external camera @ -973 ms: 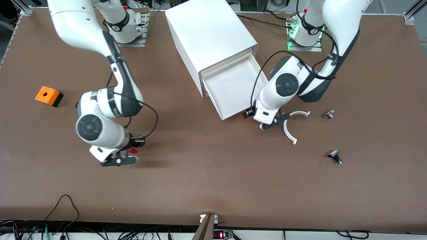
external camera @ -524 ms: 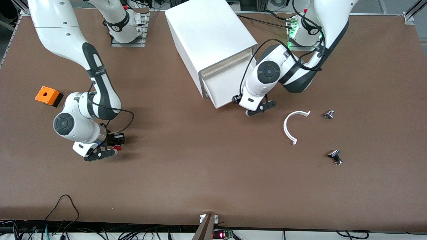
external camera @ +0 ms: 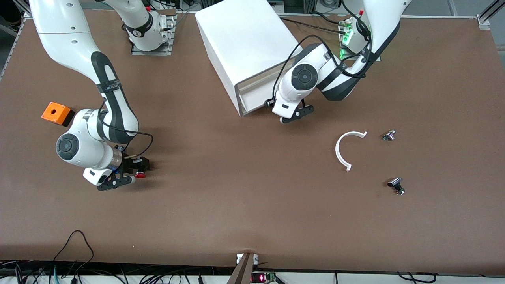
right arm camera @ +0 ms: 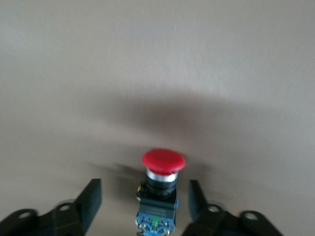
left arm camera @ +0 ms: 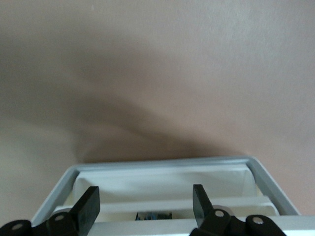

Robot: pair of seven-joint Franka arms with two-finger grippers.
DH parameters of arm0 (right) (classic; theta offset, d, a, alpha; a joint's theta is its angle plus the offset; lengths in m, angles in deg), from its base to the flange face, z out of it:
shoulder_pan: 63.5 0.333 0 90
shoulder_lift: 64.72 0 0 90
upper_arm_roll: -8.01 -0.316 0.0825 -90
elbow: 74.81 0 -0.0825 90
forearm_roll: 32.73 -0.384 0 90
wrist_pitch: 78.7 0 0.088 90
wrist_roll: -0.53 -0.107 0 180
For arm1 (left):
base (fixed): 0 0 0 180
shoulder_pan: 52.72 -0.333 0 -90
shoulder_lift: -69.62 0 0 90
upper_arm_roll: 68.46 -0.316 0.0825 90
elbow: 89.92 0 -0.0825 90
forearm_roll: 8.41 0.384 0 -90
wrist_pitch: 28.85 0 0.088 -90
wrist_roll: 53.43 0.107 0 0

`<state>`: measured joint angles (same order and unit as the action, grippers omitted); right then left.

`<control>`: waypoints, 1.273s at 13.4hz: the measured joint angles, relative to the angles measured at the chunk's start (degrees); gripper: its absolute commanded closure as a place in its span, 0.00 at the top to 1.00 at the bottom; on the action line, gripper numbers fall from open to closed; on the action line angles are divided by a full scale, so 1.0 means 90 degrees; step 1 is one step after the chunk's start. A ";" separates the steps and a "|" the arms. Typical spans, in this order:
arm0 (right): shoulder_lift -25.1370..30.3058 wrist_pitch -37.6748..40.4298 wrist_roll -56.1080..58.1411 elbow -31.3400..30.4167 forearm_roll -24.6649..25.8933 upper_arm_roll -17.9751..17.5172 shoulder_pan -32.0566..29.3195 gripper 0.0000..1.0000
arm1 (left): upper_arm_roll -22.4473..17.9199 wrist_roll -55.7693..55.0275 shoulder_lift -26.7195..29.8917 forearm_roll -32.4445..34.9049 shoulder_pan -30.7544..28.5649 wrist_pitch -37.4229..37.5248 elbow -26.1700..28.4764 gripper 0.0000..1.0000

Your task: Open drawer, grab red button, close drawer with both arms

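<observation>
Front view: the right gripper [external camera: 124,176] sits low over the brown bench [external camera: 244,197] in the lower left of the frame, with the button [external camera: 140,173] at its tip; only the red cap is discernible here. The right wrist view supplies the detail: the button [right arm camera: 162,189] lies on the bench between the two fingers [right arm camera: 88,199], red cap pointing away from the wrist, black-blue body toward it. The jaws stand apart, with a visible gap on each side of the button, so nothing is gripped.

The left gripper [external camera: 294,114] is in the upper centre of the front view, at the face of the white cabinet [external camera: 246,47]. From this high camera the drawer [external camera: 254,92] shows only as a thin cream edge, nearly flush with the cabinet. The left wrist view shows what the front view cannot: the jaws are spread wide and empty over the drawer fronts [left arm camera: 162,189], and a small dark-blue part [left arm camera: 152,215] is visible in a slot between them.

Only the front view shows the remaining items: an orange box [external camera: 57,113] at mid left, a white curved strip [external camera: 345,148] at right of centre, and two small metal-and-black parts [external camera: 389,135] [external camera: 396,185] farther right.
</observation>
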<state>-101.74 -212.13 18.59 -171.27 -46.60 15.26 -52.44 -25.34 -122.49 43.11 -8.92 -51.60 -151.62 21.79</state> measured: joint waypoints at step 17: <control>0.2619 0.3143 -0.1638 0.0799 0.1034 0.0011 0.0050 1.00 | 0.0385 -0.0483 0.0351 0.0048 -0.0237 0.0657 -0.0074 0.90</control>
<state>-78.17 -183.84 3.85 -164.08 -37.29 15.36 -51.99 -21.87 -126.83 46.27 -8.48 -53.74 -145.71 21.12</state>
